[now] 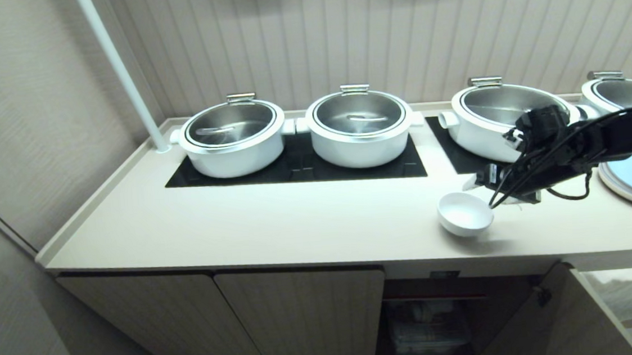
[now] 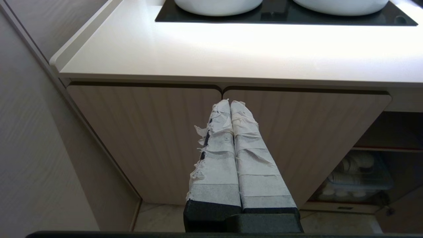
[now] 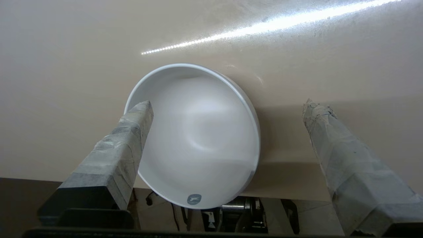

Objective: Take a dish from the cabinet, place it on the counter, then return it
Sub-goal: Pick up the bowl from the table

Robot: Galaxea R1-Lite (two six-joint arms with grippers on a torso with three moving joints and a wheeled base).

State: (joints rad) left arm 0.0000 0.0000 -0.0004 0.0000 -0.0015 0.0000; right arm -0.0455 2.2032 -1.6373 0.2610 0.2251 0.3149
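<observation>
- Right gripper [image 3: 228, 105]: two long tapered fingers [image 3: 119, 145] wrapped in wrinkled grey-white tape, on a black arm that reaches in from the right of the head view. The jaws stand spread wide and grasp nothing; one finger lies over the dish's rim, the other stands clear beside it.
- Small round white glossy bowl, the dish [image 3: 201, 138]: smooth, plain, shallow-curved, with a thin raised rim. It rests upright near the front edge of the counter, hiding part of that edge in the right wrist view. A small grey round mark sits inside near the rim; its design cannot be read.
- Smooth cream-white slab counter [image 1: 274, 220]: matte sheen, thick rounded front edge, low raised lip at its left end.
- Black glass cooktop panels [image 1: 304, 170]: flat, reflective, set flush in the counter behind the dish.
- Large white pots with steel-rimmed glass lids [image 1: 358, 126]: round, with squared metal handles, in a row on the panels.
- Low beige wood-grain cabinet [image 1: 304, 319]: vertically ribbed doors with rounded corners; the compartment below the dish stands open, showing a red-edged shelf and pale stacked ware, indistinct.
- Left gripper [image 2: 231, 105]: taped fingers pressed together, empty, parked low in front of the closed cabinet doors.
</observation>
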